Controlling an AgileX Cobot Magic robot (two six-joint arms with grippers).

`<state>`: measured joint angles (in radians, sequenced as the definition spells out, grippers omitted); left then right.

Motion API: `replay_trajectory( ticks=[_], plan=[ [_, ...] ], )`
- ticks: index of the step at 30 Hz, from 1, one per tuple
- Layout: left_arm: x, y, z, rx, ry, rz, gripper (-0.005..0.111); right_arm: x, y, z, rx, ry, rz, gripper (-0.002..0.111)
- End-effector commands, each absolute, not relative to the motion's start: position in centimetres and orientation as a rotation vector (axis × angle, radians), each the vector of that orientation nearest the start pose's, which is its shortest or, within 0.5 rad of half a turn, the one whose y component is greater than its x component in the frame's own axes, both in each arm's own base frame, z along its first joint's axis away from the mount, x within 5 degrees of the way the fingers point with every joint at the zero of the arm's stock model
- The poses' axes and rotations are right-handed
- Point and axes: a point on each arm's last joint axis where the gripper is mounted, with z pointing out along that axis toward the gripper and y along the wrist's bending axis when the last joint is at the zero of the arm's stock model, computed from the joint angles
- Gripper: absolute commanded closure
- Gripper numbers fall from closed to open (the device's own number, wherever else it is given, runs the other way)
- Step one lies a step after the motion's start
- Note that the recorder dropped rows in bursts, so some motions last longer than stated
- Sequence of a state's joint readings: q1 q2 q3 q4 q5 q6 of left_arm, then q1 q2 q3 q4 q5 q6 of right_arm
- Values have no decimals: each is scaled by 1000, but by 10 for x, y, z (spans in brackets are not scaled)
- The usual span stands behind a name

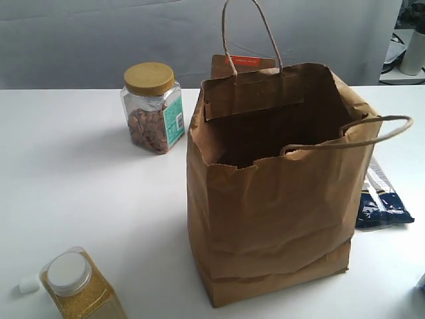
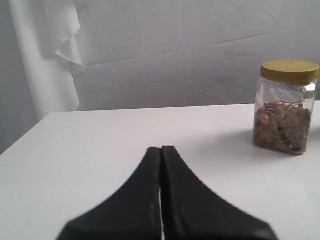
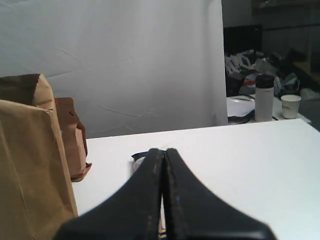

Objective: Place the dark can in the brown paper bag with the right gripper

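We see the bag [image 1: 272, 219] standing upright on the white tabletop [image 1: 80, 179], its mouth wide open. One rope handle [image 1: 226, 40] stands straight up on the side toward the backdrop, and the other [image 1: 372, 135] has flopped outward over the opposite rim. The inside is dark, and we cannot tell whether the can lies within; it shows in none of our views.

Behind the bag, toward the edge by the backdrop, a smaller brown pouch [image 1: 242, 64] peeks above the rim. The right wrist view shows this pouch [image 3: 72, 140] just beside the bag's creased side [image 3: 25, 165]. Dark blue packets [image 1: 380, 203] lie flat against the bag's right side.

The nut jar [image 1: 151, 109] with its yellow lid stands left of the bag, near the backdrop edge and apart from it. The granule jar [image 1: 80, 289] sits well apart, toward the opposite edge on the left.

The right end effector [image 3: 163, 151] has its fingers pressed together with nothing between them, well above the tabletop beside the bag. The left end effector [image 2: 161, 150] is likewise pressed together and empty, facing the nut jar [image 2: 286, 107].
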<state>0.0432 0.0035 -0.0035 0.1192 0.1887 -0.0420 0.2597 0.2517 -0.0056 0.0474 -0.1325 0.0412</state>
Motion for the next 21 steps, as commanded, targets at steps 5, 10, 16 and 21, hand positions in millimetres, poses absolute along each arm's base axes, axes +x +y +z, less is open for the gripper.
replay_trajectory(
  ticks=[5,10,16,21],
  plan=[
    [56,4,196,14,1671,104,107,54,14,213,-158,1480,245,108],
    [56,4,197,15,1663,104,107,55,15,208,-166,1538,242,108],
    [56,4,197,15,1663,104,107,54,15,207,-139,1557,279,108],
    [56,4,197,15,1663,104,107,54,15,204,-143,1587,279,108]
  ],
)
